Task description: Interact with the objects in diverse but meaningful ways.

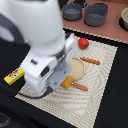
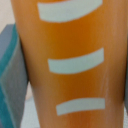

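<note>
Lowered over the woven mat (image 1: 100,75), hiding most of the orange scored slab (image 2: 70,65) (one corner showing); gripper unseen, grip impossible to judge; red tomato (image 1: 83,43) nearby

Tomato (image 1: 83,43) beside white arm (image 1: 42,42)

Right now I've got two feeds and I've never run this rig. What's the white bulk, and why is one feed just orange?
The white bulk is the robot arm, seen from a camera off to the side. It bends over a woven mat holding a red tomato, a round plate and orange-handled cutlery. A yellow box lies beside the mat; grey pots sit behind. The orange feed is the wrist camera, pressed close to an orange slab with pale stripes. Whether it is gripped, I cannot tell.
</note>
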Tool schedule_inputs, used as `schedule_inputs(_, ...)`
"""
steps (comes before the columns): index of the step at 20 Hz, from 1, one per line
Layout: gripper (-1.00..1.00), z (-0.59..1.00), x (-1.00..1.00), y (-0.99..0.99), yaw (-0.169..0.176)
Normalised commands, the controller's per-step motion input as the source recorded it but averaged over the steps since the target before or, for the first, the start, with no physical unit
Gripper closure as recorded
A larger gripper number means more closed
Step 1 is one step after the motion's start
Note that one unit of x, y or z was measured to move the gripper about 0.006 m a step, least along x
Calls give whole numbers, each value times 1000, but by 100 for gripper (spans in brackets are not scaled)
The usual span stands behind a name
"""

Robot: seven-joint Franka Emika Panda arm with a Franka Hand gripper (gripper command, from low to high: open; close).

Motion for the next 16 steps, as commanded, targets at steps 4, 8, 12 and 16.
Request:
schedule_inputs(4, 100, -111, 596, 546, 76)
schedule_inputs(8, 100, -355, 346, 150, 53)
schedule_inputs(12, 100, 39, 94, -79, 36)
schedule_inputs(16, 100, 79, -11, -189, 30)
